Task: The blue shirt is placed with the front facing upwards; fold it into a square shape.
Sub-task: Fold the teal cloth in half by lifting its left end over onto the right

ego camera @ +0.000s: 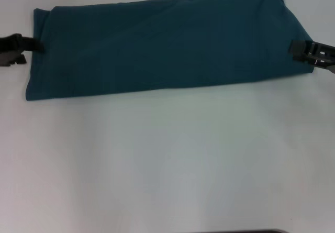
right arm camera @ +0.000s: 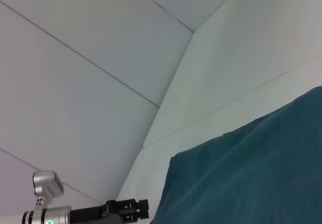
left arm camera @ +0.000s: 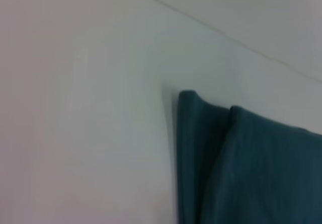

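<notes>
The blue shirt [ego camera: 167,50] lies as one long teal band across the far part of the white table [ego camera: 167,165], with only plain cloth showing on top. My left gripper [ego camera: 35,45] is at the band's left end, touching its edge. My right gripper [ego camera: 296,50] is at the right end, over the cloth's edge. The left wrist view shows a layered, folded end of the shirt [left arm camera: 251,168] on the table. In the right wrist view the shirt [right arm camera: 251,173] stretches away toward the left gripper [right arm camera: 136,209] at its far end.
Bare white tabletop runs from the shirt's near edge to the front of the table. White wall panels [right arm camera: 100,58] rise behind the table. A dark strip [ego camera: 251,231] shows at the bottom edge of the head view.
</notes>
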